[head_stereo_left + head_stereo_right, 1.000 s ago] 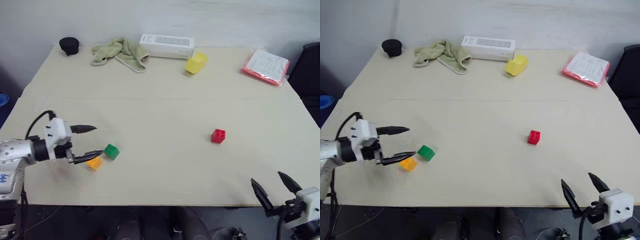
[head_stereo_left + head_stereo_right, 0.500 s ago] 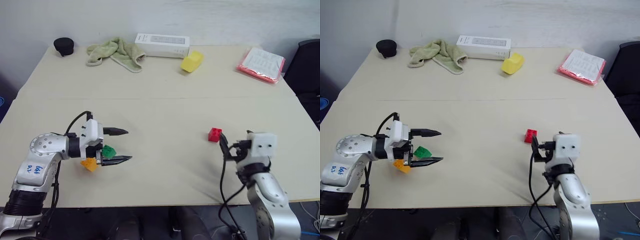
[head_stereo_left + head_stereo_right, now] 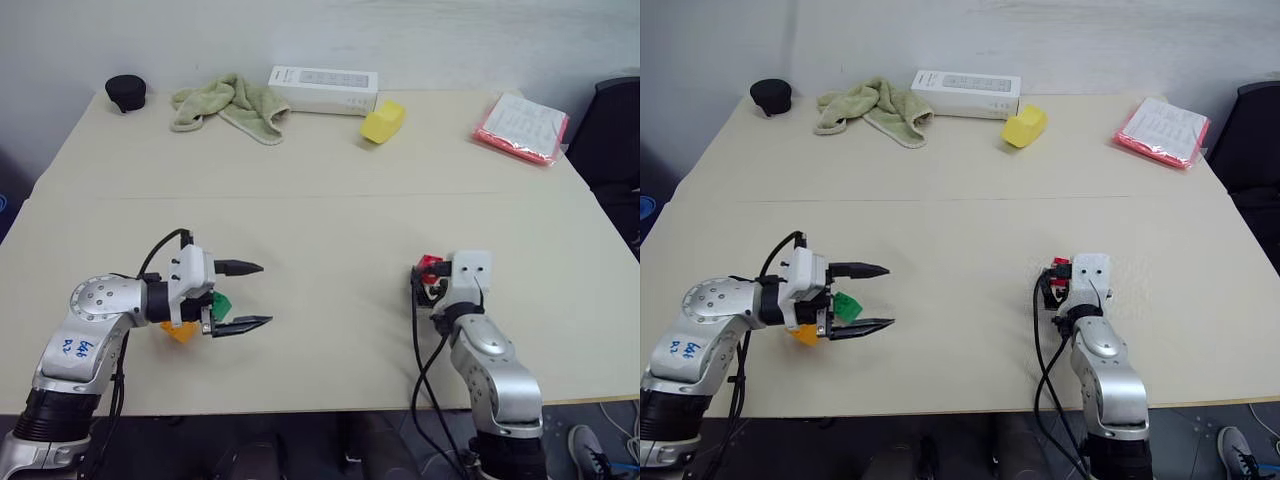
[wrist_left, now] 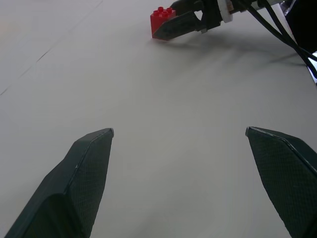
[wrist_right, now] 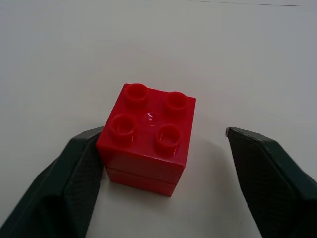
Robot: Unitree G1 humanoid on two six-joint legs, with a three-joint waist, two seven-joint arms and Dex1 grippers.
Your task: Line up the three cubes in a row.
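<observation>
- While my right end effector (image 5: 161, 163) sits low over the table (image 3: 330, 210), its two black fingers stand on either side of the red cube (image 5: 148, 139); one finger (image 5: 74, 178) touches the cube's side, the other stands clear of it with bare table between, so the jaws are partly apart and not clamped.
- From my head, that red cube (image 3: 430, 265) shows just past the white body of my right wrist, on the right half of the table, studs up.
- My left end effector (image 3: 240, 296) is spread wide, fingers pointing toward the table's middle, with nothing between them.
- My left wrist camera looks between those wide fingers (image 4: 74, 183) across bare table to the red cube and the tips of my right end effector well beyond.
- Behind my left fingers lie the green cube (image 3: 219, 305) and the orange cube (image 3: 180, 330), close together on the left half of the table; my hand partly covers both, and I cannot tell whether they touch it or each other.
- Red cube is well apart from the green and orange pair.
- Along the far edge lie a black round object (image 3: 125, 92), a green cloth (image 3: 225, 102), a white box (image 3: 322, 90), the larger yellow block (image 3: 383, 121) and a red-edged packet of papers (image 3: 524, 127).
</observation>
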